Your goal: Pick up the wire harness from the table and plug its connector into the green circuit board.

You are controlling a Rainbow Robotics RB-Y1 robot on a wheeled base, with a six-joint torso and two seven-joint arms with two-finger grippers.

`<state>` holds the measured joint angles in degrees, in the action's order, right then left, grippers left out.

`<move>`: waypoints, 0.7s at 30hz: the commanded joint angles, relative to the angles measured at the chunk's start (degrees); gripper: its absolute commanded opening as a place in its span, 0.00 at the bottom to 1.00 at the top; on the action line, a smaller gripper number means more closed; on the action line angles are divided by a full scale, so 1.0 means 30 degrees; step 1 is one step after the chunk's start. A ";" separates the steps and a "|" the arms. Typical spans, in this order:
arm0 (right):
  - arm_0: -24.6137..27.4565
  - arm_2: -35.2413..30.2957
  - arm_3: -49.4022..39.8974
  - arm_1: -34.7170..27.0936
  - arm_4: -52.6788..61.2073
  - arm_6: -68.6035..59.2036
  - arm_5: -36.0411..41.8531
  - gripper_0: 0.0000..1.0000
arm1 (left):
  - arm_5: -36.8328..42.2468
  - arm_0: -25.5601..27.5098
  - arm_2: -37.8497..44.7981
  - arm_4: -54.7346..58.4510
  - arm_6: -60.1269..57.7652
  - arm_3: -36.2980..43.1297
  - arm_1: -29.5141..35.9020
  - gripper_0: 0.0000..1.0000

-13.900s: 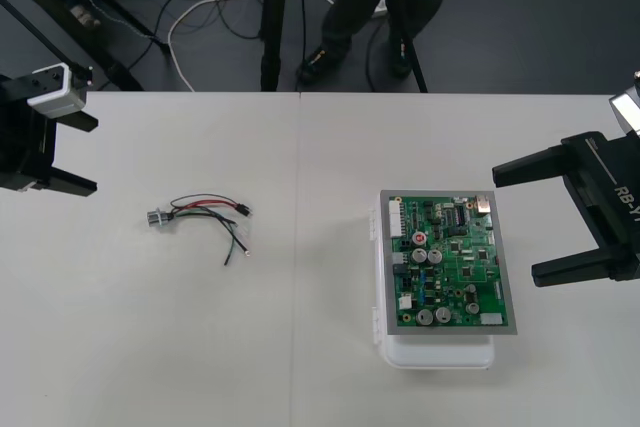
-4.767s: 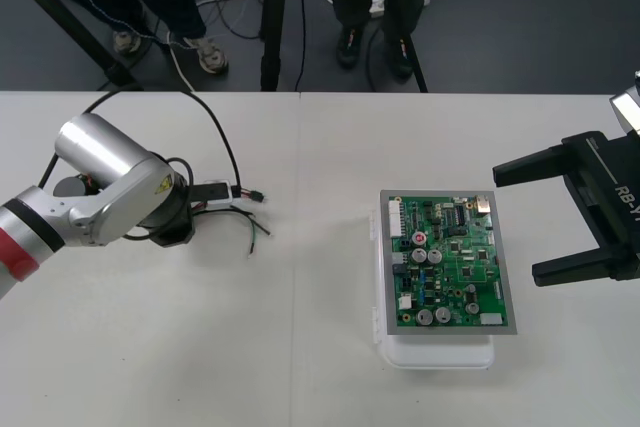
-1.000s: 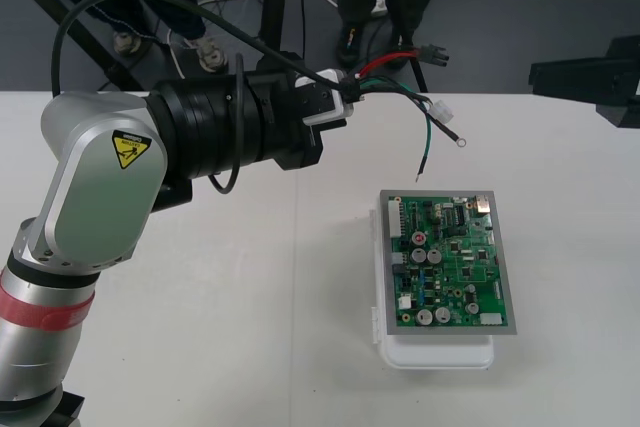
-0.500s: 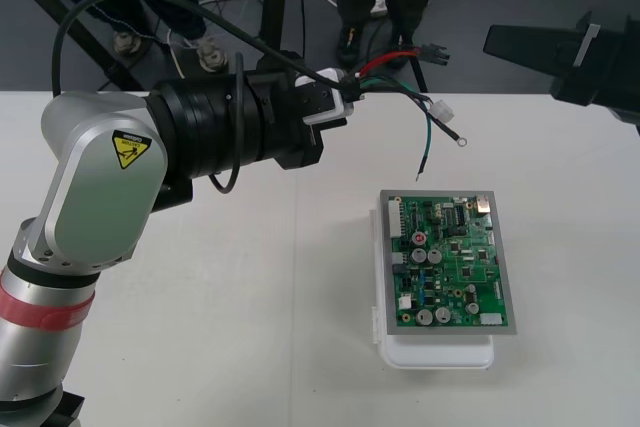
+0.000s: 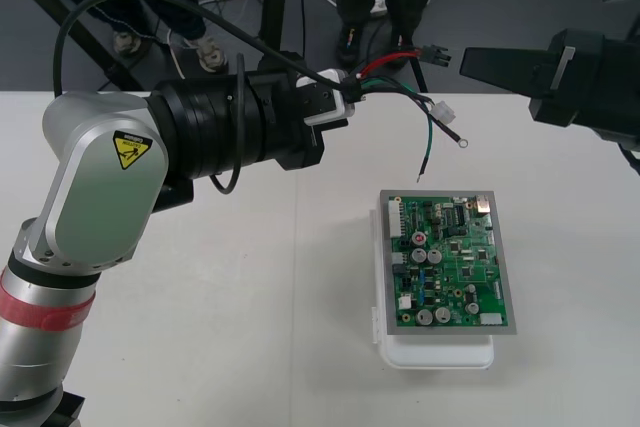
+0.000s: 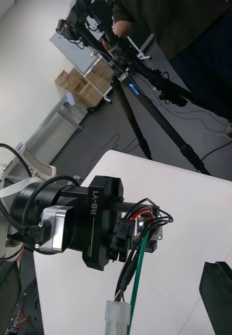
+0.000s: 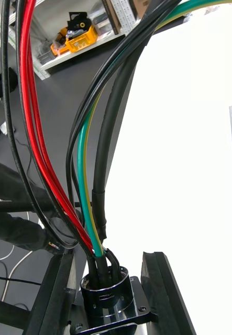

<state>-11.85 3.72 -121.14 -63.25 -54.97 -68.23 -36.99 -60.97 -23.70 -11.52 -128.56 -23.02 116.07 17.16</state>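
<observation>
Wire harness (image 5: pixel 400 72) is held above the table (image 5: pixel 200 327), clamped at its round metal socket (image 7: pixel 108 293) between the 2 fingers of the left gripper (image 5: pixel 342 97). That gripper is seen at 11 o'clock from the green circuit board (image 5: pixel 450 262), which is seated on its white base (image 5: pixel 440 355). Red, black and green wires are fanned toward 3 o'clock, with the small black plug (image 5: pixel 433 51) at their far end. The right gripper (image 5: pixel 500 65) is placed just at 3 o'clock of the plug, its fingers spread wide.
</observation>
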 commanded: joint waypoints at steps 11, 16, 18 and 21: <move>-0.1821 0.2598 -0.0400 -0.0714 -0.0163 0.0214 0.2046 1.00 | 0.1192 -0.0391 -0.0377 0.0316 0.0290 0.0684 0.0315 0.00; -0.2231 0.2598 -0.0049 -0.0685 -0.0163 0.0214 0.2046 1.00 | 0.1192 -0.0391 -0.0377 0.0492 0.0349 0.0684 0.0344 0.00; -0.2319 0.2657 -0.0019 -0.0597 -0.0163 0.0214 0.2046 1.00 | 0.1192 -0.0391 -0.0377 0.0579 0.0349 0.0684 0.0344 0.00; -0.2348 0.2657 -0.0019 -0.0568 -0.0163 0.0243 0.1988 1.00 | 0.1192 -0.0391 -0.0377 0.0609 0.0378 0.0684 0.0403 0.00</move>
<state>-16.64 11.09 -121.19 -63.38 -55.01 -68.21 -31.36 -60.80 -23.70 -11.53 -127.77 -23.02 116.07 17.17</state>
